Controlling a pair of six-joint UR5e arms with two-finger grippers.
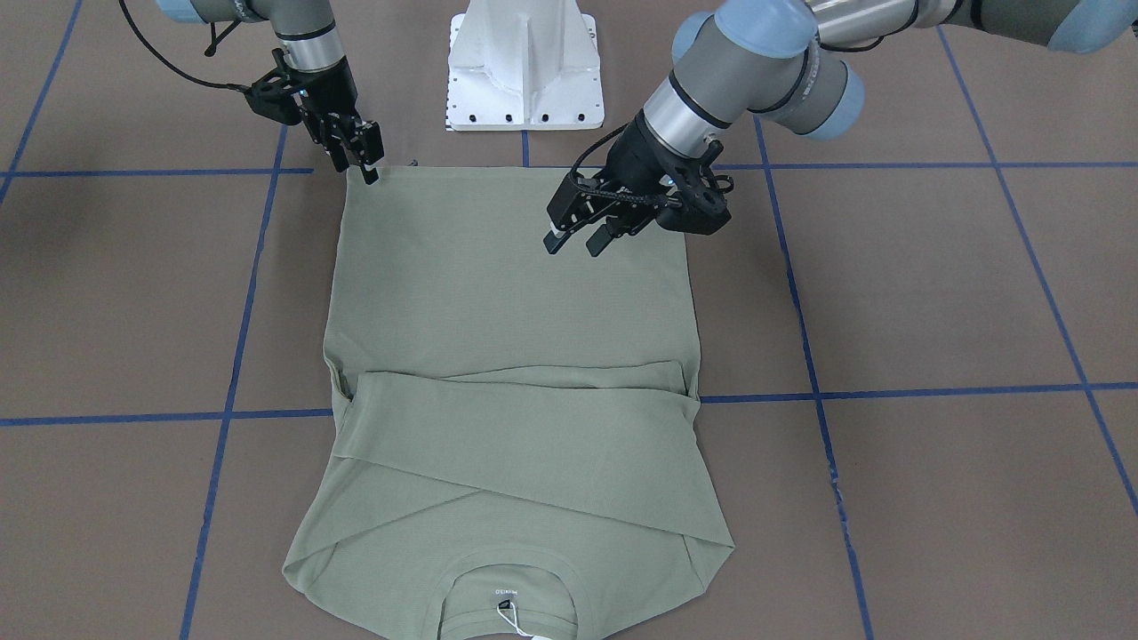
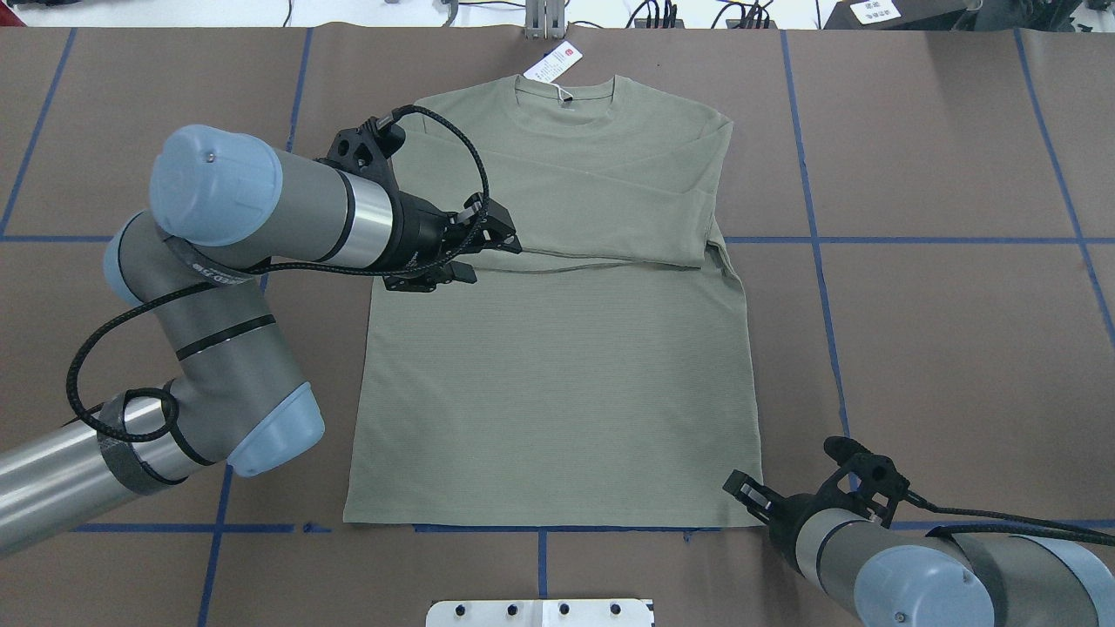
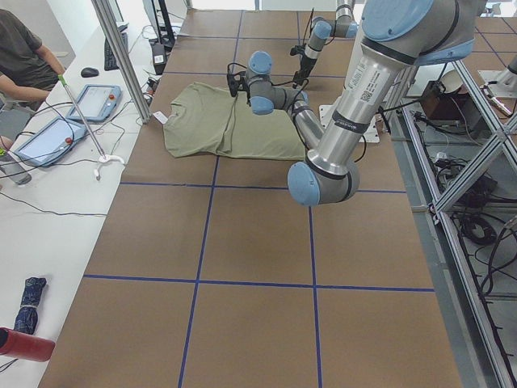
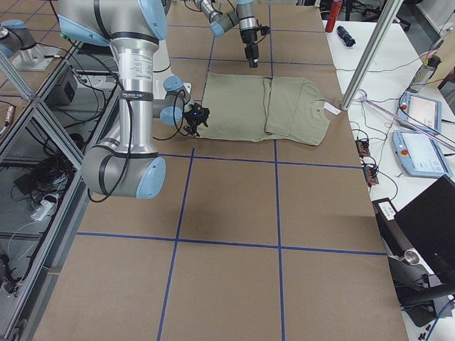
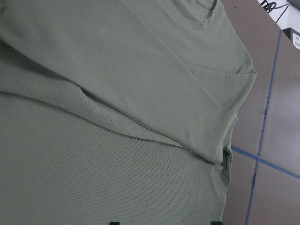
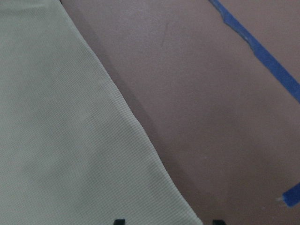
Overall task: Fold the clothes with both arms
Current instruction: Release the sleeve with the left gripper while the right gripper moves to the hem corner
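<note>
1. Shirt (image 1: pixel 507 302): collar end, farthest from my left tool (image 1: pixel 574 247), cut by the front view's lower edge; hang tag (image 1: pixel 526 634) only partly showing.
2. Neck print (image 1: pixel 505 590): too small for me to read.
3. Wrist views: only my fingertips (image 5: pixel 115 222) show, at the lower edge; cloth under the right tool (image 1: pixel 364 167) runs off-frame.

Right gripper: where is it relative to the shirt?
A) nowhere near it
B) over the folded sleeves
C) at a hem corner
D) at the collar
C: the right gripper sits at the corner of the shirt hem, on the robot's side of the table.
</note>
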